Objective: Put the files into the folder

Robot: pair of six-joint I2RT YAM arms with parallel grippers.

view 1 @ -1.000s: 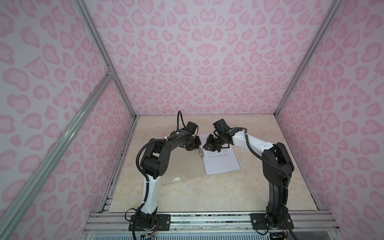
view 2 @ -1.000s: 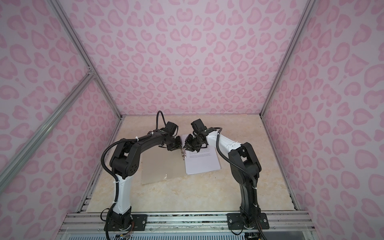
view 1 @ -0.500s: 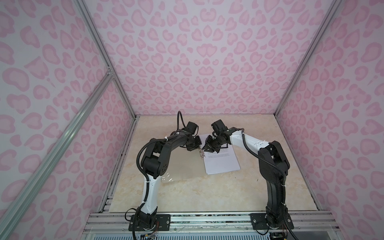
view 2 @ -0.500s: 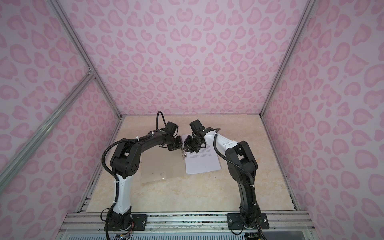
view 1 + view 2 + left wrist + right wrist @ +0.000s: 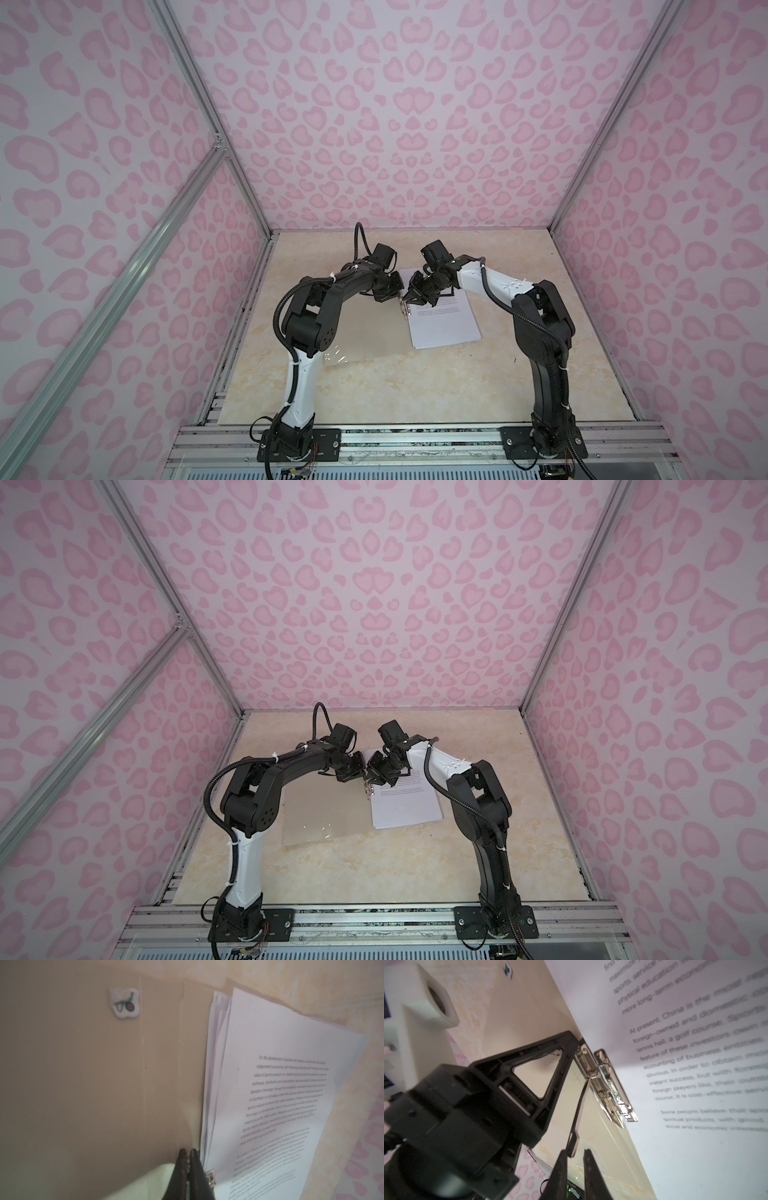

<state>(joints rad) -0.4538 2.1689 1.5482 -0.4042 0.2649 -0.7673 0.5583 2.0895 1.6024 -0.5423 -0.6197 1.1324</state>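
The folder (image 5: pixel 370 332) (image 5: pixel 324 808) lies open on the table, its beige inside filling the left wrist view (image 5: pixel 83 1084). The files (image 5: pixel 442 324) (image 5: pixel 405 802) (image 5: pixel 280 1084) (image 5: pixel 695 1064), a stack of white printed sheets, rest on its right half against the spine. At the spine sits the metal clip (image 5: pixel 607 1082) (image 5: pixel 211 1177) with its lever (image 5: pixel 581 1109) raised. My left gripper (image 5: pixel 400 296) (image 5: pixel 363 776) (image 5: pixel 188 1152) is shut, its tips down on the spine beside the clip. My right gripper (image 5: pixel 409 300) (image 5: pixel 372 781) (image 5: pixel 575 1153) has a narrow gap around the lever's end, which touches one finger only.
A small white sticker (image 5: pixel 124 1002) sits on the folder's left half. Pink patterned walls close the cream table (image 5: pixel 415 395) in on three sides. A metal rail (image 5: pixel 415 436) with both arm bases runs along the front.
The right gripper and forearm have edged left toward the spine and its jaws have narrowed slightly. The left gripper has stayed at the spine and closed the last bit.
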